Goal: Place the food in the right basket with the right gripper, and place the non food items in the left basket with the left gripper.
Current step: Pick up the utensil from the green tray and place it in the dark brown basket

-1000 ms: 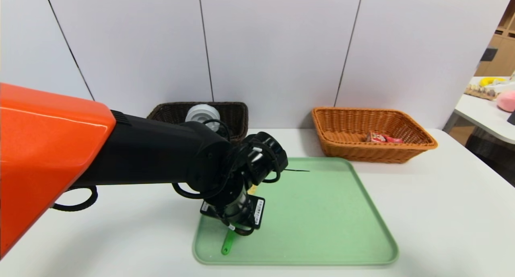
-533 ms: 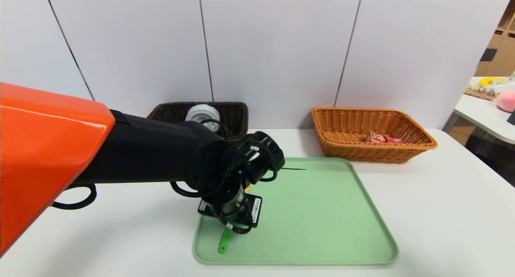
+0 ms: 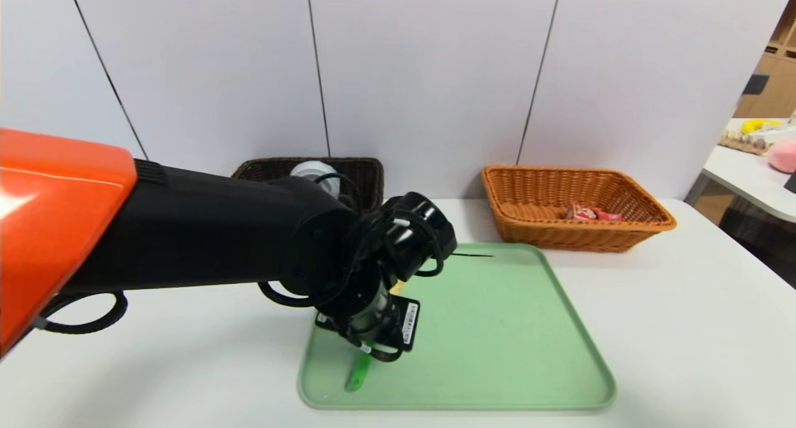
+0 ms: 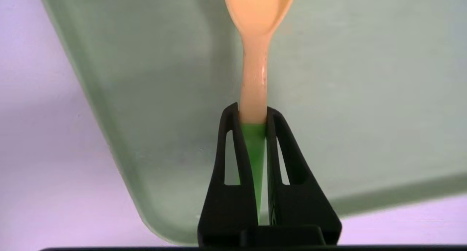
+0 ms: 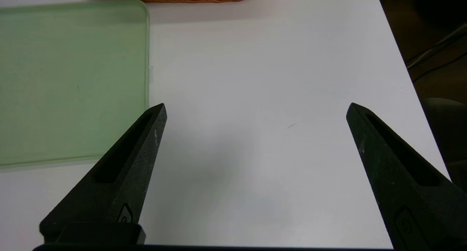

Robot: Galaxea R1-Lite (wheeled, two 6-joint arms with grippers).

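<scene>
Spaghetti fork [image 4: 254, 76], held by left gripper [image 4: 253, 114] over green tray [image 3: 485, 334].

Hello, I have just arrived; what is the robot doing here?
The robot's left pincer grips the green-handled fork over the green tray. A white container lies in the dark basket, red snacks in the orange basket. The right pincer is open above the table.

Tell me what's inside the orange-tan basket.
Red packets lie inside the orange-tan basket, toward its right side. Its near wall hides part of the floor, so anything low there can't be seen.
</scene>
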